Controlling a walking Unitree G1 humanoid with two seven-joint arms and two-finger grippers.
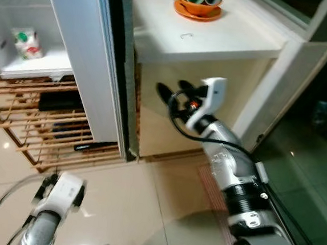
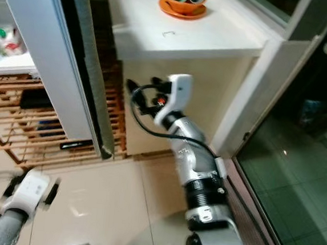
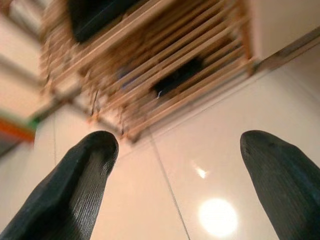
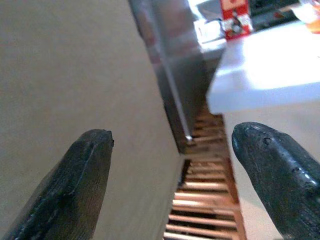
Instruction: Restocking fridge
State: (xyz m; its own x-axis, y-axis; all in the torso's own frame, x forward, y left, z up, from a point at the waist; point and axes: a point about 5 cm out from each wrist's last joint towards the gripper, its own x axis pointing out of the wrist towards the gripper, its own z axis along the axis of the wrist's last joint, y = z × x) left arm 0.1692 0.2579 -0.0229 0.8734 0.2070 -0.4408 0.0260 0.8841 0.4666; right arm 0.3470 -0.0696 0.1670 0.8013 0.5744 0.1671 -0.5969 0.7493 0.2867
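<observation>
Right gripper (image 1: pixel 175 92), fingers spread apart and holding nothing, raised in front of the cream side panel of the white counter (image 1: pixel 216 38), just beside the outer edge of the open fridge door (image 1: pixel 86 58); the wrist view places its fingertips (image 4: pixel 80 175) close to the door's dark edge. Left gripper (image 3: pixel 175 185), likewise spread and empty, hangs low over the glossy tiled floor (image 1: pixel 117 198), well below the door. Probable risk: the door stands between the right gripper and the fridge interior, so a reach made from this stance could strike or swing the door, or scrape the counter panel; with no item in either gripper, the restocking appears already done, with the door still to be pushed shut. Past the door, on a white fridge shelf (image 1: pixel 39 66), lies a packet with red and green print (image 1: pixel 26 41). Below that shelf stands a wooden slatted rack (image 1: pixel 48 129) holding dark objects too indistinct to name. On the counter top, beyond the door's edge, sits an orange bowl (image 1: pixel 197 9) with dark green contents.
</observation>
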